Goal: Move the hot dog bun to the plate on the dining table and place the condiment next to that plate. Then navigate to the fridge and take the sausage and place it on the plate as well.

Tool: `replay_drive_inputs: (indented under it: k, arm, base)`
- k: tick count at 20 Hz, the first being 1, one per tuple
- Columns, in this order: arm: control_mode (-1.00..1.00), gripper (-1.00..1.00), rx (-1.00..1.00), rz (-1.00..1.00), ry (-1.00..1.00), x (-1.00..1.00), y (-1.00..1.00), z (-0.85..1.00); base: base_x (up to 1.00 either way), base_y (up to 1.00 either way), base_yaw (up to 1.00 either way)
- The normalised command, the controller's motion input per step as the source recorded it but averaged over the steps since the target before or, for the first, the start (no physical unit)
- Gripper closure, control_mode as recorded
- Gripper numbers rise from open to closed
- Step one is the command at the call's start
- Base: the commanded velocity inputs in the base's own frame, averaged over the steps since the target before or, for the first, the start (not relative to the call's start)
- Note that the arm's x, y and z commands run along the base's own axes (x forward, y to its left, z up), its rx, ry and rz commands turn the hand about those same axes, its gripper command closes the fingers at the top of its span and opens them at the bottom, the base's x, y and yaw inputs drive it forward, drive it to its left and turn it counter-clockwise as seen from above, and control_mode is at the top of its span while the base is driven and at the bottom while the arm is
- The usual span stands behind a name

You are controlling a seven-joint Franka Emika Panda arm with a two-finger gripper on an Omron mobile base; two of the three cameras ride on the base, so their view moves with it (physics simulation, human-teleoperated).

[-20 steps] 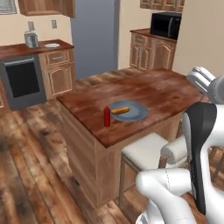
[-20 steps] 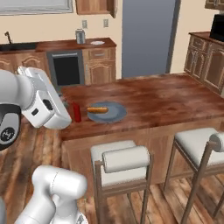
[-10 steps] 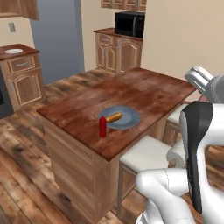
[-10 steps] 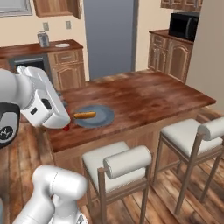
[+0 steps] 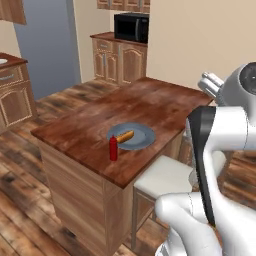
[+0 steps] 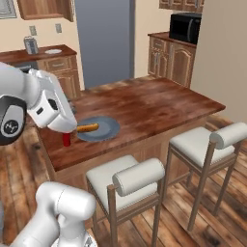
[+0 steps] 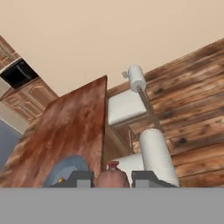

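Bun [image 5: 125,136] on plate [image 5: 142,141], condiment [image 5: 113,148] beside.

The base has swung round the dining table [image 5: 160,107], bringing its stools [image 6: 126,179] nearer.

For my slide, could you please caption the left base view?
Bun on the blue-grey plate, red condiment beside it on the dining table.

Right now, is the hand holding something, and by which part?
The hand holds the sausage between its two fingertips; which part of it is gripped cannot be told.
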Motion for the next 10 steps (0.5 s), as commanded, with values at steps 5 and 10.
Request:
replay_drive_inputs:
  k: [5, 10]
  arm:
    - [-1.00, 1.00, 0.06, -0.01, 0.37, 1.00, 0.00, -0.18]
    - [-1.00, 1.00, 0.03, 0.19, 0.42, 1.00, -0.10, -0.41]
  base:
    - [0.00, 0.00, 0.00]
    - [0.00, 0.00, 0.00]
